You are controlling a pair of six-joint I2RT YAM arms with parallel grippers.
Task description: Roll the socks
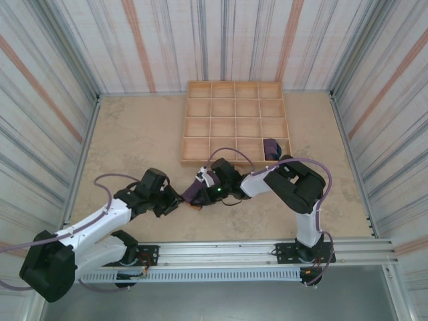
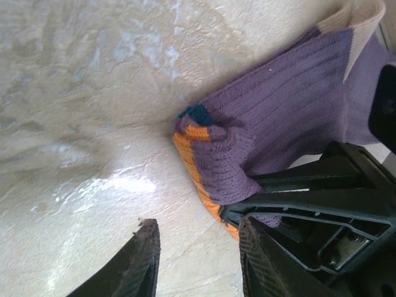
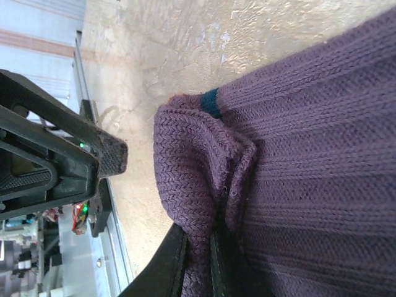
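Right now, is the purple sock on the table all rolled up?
Only partly rolled: one end of the purple sock is curled over; the rest lies flat.

Both are the same build: white tube links on the left arm (image 1: 100, 221) and right arm (image 1: 309, 224), chunky black joint housings, plus a lilac-grey cable (image 1: 314, 162) coming off each. The left gripper (image 2: 201, 263) has black fingers (image 2: 143, 263) with ribbed pads. There's a tiny green LED (image 1: 219, 191) lit on the right wrist.
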